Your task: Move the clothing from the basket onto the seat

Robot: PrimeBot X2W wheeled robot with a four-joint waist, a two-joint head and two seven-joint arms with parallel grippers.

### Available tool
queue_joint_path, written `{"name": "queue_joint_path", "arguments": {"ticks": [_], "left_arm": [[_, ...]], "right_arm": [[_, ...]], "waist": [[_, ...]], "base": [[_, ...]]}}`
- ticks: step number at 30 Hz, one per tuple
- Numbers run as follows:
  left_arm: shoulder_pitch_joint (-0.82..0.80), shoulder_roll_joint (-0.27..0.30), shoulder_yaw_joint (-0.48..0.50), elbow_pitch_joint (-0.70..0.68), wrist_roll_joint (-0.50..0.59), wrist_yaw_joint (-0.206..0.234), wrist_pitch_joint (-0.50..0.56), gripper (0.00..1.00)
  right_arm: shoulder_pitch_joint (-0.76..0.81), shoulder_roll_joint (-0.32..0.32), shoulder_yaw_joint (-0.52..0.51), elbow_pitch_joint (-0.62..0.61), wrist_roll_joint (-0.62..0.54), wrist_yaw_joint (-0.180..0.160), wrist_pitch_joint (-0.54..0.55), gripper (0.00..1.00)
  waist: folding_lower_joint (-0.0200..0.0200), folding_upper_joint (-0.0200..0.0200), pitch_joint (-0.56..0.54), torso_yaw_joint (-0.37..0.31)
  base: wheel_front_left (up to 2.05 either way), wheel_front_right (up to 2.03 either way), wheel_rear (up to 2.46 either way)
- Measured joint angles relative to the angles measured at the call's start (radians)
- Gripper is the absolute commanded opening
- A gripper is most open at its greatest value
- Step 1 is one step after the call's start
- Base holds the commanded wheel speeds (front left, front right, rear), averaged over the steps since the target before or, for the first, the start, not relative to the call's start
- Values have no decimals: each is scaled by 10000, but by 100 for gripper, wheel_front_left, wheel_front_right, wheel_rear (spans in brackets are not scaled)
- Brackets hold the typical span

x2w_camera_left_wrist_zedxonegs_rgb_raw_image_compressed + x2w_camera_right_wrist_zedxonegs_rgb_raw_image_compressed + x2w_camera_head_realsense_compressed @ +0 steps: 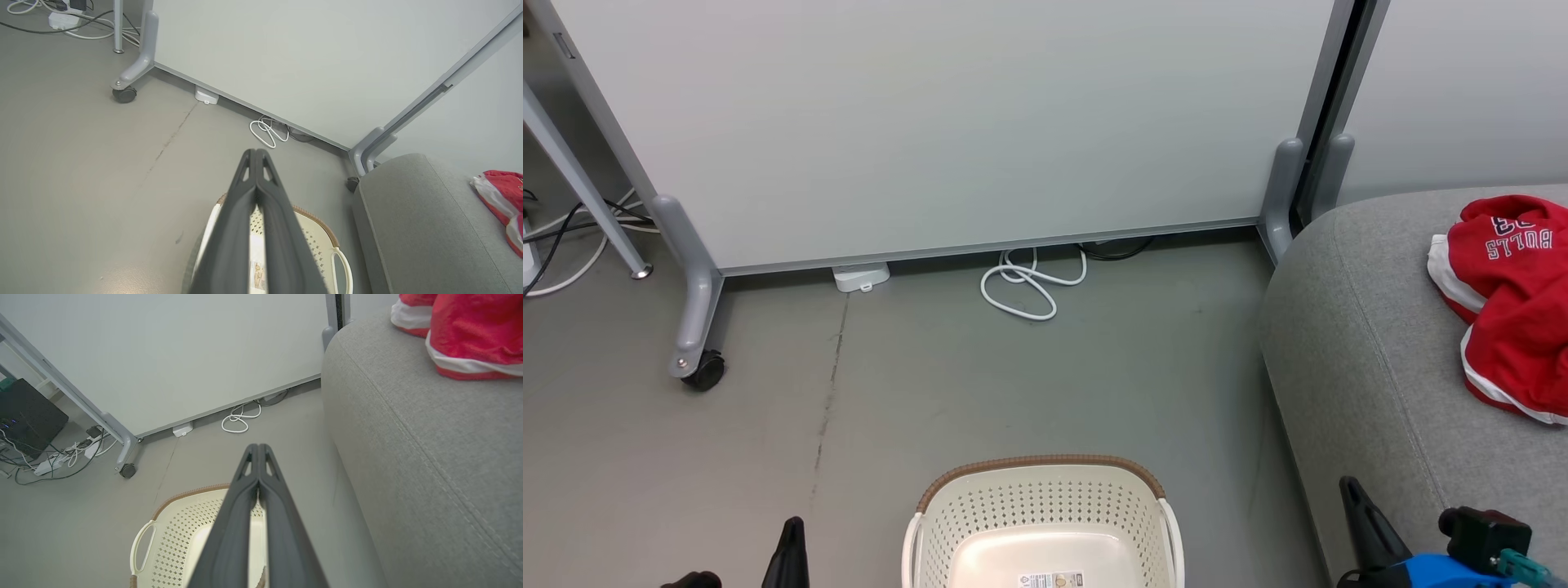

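Clothing [1515, 302] lies heaped on seat [1356, 351]; visible floor of basket [1037, 462] is bare. Left gripper [255, 155] and right gripper [258, 448] closed, holding nothing. Fabric judged light, limp, slippery; best pinched at a raised fold.

Red clothing [1515, 310] with white trim and "BULLS" lettering, crumpled near the far edge of the grey seat [1364, 359], cream perforated basket [1037, 463] with brown rim, upright on the floor just beside the seat
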Motion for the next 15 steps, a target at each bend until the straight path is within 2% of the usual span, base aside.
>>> {"name": "queue_joint_path", "arguments": {"ticks": [15], "left_arm": [[-352,-88,337,-378,-2069,0,621,0]], "right_arm": [[-239,-2,-121,-171,2591,-2,372,0]], "waist": [[0,0,15,-18]], "base": [[0,0,0]]}}
